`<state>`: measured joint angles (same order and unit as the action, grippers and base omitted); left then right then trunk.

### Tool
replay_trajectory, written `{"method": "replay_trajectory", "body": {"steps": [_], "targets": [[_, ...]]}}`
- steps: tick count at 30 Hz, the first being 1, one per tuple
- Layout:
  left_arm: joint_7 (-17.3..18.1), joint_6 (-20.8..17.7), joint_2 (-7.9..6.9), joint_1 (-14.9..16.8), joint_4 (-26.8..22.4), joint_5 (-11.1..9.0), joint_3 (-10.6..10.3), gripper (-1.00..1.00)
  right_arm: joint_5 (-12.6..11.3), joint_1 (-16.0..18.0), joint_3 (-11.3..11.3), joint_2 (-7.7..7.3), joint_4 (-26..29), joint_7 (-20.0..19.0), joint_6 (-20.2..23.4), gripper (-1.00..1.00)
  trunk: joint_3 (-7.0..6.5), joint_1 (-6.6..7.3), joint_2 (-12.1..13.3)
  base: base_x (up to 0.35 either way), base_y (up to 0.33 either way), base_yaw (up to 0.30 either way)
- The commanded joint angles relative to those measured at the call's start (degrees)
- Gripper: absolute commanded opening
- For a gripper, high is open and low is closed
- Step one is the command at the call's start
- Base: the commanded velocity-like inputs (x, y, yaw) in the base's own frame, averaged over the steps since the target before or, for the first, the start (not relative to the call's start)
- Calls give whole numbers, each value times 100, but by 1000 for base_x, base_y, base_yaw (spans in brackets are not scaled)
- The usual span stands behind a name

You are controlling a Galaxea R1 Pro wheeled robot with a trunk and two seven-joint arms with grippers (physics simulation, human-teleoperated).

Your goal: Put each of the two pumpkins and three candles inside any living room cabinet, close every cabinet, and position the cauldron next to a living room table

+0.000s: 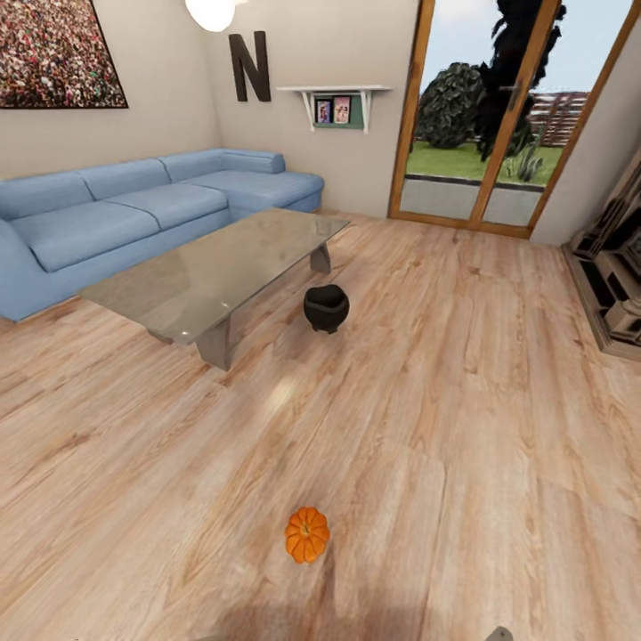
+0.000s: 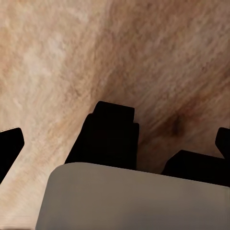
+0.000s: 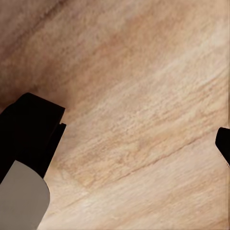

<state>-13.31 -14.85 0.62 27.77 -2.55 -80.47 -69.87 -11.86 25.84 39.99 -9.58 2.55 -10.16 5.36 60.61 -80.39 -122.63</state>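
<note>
A blue sofa (image 1: 133, 214) is seen at the left, with the glass-topped table (image 1: 214, 271) before it. The cauldron (image 1: 326, 308) stands upright just beside the table's right edge, mouth upward; its inside cannot be made out. The pumpkin (image 1: 307, 534) lies nearer on the wooden floor (image 1: 463, 427), stem tilted toward the camera. Both the left gripper (image 2: 120, 143) and the right gripper (image 3: 129, 139) are spread wide over bare planks, nothing held.
</note>
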Motion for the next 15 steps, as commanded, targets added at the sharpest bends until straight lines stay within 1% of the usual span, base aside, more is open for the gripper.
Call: {"method": "replay_trajectory", "body": {"steps": [1, 4, 9, 11, 12, 15], "targets": [[2, 0, 0, 0, 0, -2, 0, 100, 1, 0, 0, 0, 0, 1, 0, 100, 0, 0, 0, 0, 0, 96], [4, 0, -1, 0, 0, -3, 0, 100, 17, 0, 6, 0, 0, 5, -45, 100, 0, 0, 0, 0, 0, 42], [4, 0, -1, 0, 0, -4, 0, 100, 63, 0, 8, 150, 0, 7, -321, 100, 0, 0, 0, 0, 0, 6], [10, 0, -1, 0, 0, -4, 0, 100, 54, 0, 8, 157, 0, 5, -384, 100, 0, 0, 0, 0, 0, 1], [19, 0, 6, 0, -7, -4, 0, 100, 14, 0, 9, 172, 0, -1, -518, 100, 0, 0, 0, 0, 0, 0], [22, 0, 9, 0, -16, -13, 0, 100, 3, 0, 9, 182, -7, -3, -542, 100, 0, 0, 0, 0, 0, 0]]}}
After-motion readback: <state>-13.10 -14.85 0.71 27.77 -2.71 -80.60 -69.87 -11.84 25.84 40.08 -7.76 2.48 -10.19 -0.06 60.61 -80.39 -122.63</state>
